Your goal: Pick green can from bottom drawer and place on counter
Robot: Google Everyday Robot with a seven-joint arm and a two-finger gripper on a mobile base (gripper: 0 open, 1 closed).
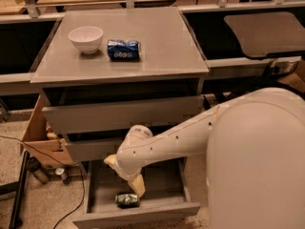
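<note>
Green can [127, 200] lies in bottom drawer [143, 215], label unreadable; tool [123, 176] hovers just above, spread open.

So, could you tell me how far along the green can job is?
Done: the deep grey bottom drawer stands pulled out. In hand: the white arm's gripper hangs open inside it, just above the small dark green can, which lies on its side, ungripped. Left: grasp, lift, and set it on the flat grey counter.
</note>
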